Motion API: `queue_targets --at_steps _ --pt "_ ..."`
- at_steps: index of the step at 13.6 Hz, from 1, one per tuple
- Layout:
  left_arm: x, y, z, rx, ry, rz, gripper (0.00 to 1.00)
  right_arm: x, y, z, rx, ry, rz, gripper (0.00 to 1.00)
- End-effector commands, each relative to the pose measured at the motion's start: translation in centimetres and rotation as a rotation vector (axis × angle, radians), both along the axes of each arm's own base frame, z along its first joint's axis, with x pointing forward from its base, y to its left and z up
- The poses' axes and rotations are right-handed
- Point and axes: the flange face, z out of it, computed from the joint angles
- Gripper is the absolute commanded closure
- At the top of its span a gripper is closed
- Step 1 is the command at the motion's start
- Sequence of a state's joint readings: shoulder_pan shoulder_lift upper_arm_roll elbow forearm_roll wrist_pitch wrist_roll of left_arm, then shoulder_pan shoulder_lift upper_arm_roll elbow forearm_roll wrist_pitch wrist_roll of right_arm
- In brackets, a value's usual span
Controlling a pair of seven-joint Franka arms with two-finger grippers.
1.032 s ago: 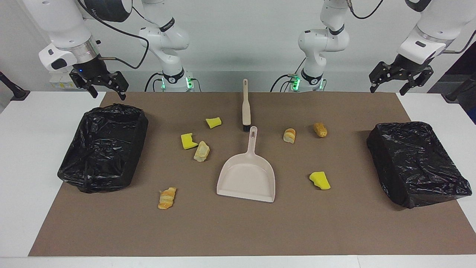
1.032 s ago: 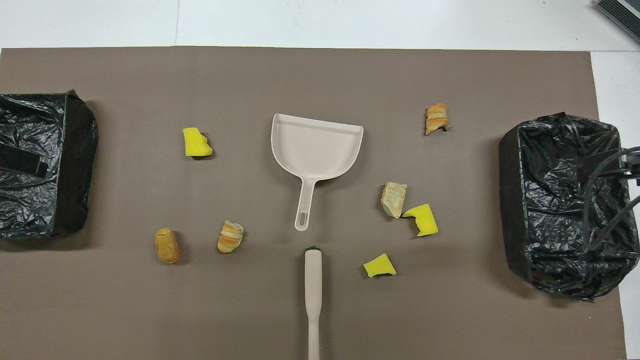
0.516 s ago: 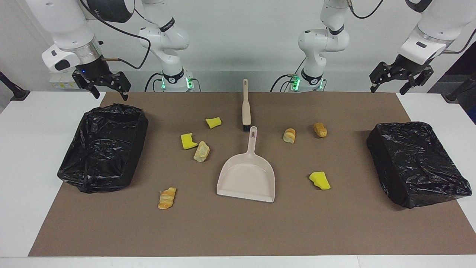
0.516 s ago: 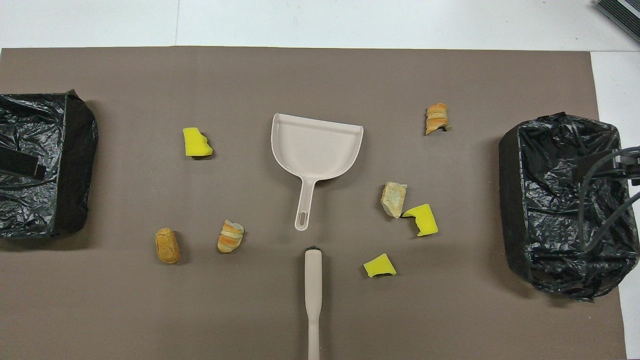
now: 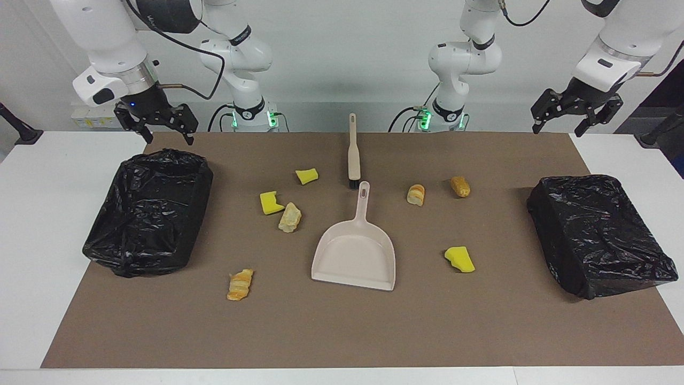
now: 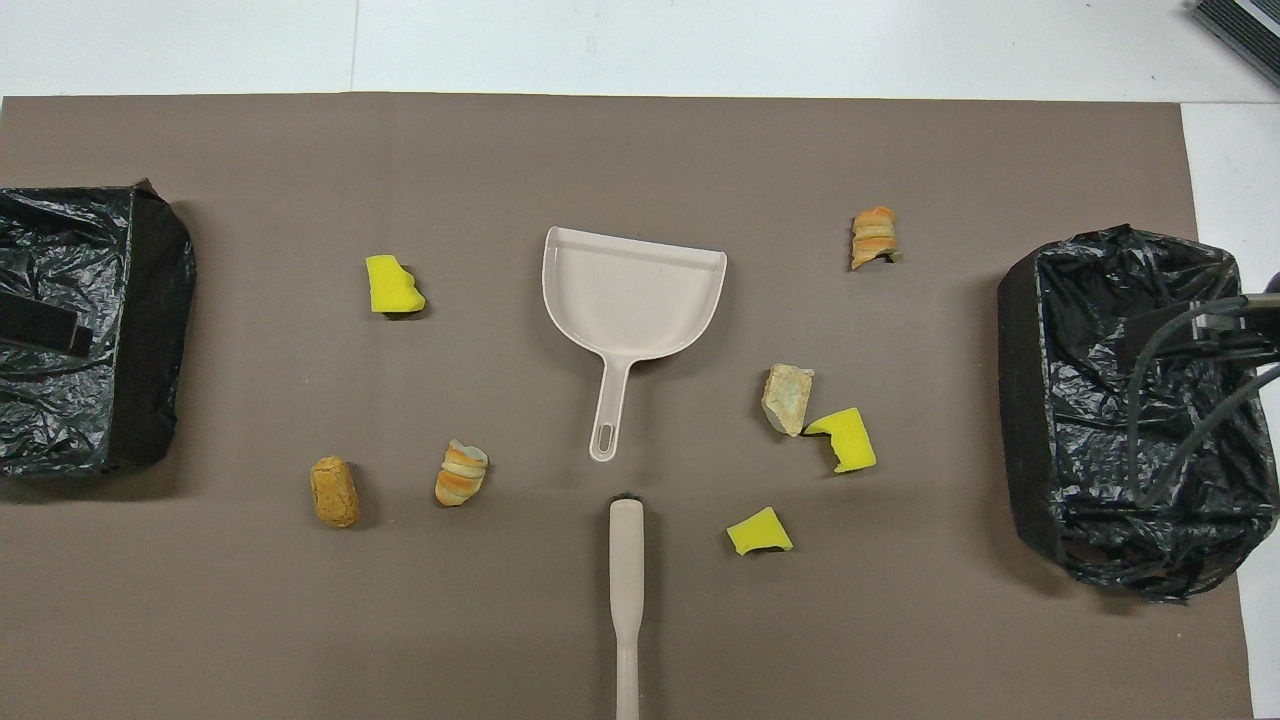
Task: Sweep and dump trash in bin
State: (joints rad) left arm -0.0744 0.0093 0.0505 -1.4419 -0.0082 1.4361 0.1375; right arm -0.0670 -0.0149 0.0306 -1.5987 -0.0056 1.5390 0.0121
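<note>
Trash is lying scattered on the brown mat (image 5: 342, 331), seven scraps in all, none yet in the dustpan (image 5: 355, 259). Toward the right arm's end: a small yellow sponge chunk (image 5: 306, 176) nearest the robots, a notched yellow sponge chunk (image 5: 270, 202) touching or just beside a pale pastry piece (image 5: 290, 217), and a striped pastry piece (image 5: 240, 284) farthest from the robots. Toward the left arm's end: a striped bread roll (image 5: 416, 194) and a brown bread piece (image 5: 460, 186) near each other, and a yellow sponge wedge (image 5: 459, 259) farther out, beside the dustpan.

Dustpan is sitting mid-mat, handle pointing at the robots; the brush (image 5: 353, 152) is lying just nearer the robots, bristle end close to the handle tip, apart from it.

Right gripper (image 5: 156, 120) is hanging, fingers apart and empty, over the bag-lined bin (image 5: 149, 211). Left gripper (image 5: 576, 109) is hanging, fingers apart and empty, above the other bag-lined bin (image 5: 598, 232).
</note>
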Motion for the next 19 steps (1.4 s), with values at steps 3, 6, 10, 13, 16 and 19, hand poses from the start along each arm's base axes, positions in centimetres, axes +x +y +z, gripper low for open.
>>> queue_targets --at_steps 3,6,10,13,16,19 --pt "-0.7 -0.3 0.0 0.005 -0.015 0.006 0.00 3.4 3.2 -3.5 0.030 0.041 0.046 0.00" --pt "-0.7 -1.1 0.2 0.003 -0.018 -0.011 0.00 5.4 8.0 -7.3 0.070 0.073 0.000 0.00" --pt "-3.6 -6.3 -1.6 0.001 0.030 -0.049 0.00 9.0 13.9 -11.5 0.091 0.115 -0.121 0.00" --pt "-8.7 -13.2 -5.1 -0.003 0.038 -0.045 0.00 9.4 19.6 -13.5 0.092 0.105 -0.174 0.00" --pt "-13.5 -18.3 -8.7 -0.005 0.069 -0.120 0.00 9.1 25.0 -15.8 0.096 0.101 -0.250 0.00" --pt "-17.7 -24.5 -12.7 0.001 0.107 -0.105 0.00 7.4 30.5 -17.7 0.090 0.133 -0.298 0.00"
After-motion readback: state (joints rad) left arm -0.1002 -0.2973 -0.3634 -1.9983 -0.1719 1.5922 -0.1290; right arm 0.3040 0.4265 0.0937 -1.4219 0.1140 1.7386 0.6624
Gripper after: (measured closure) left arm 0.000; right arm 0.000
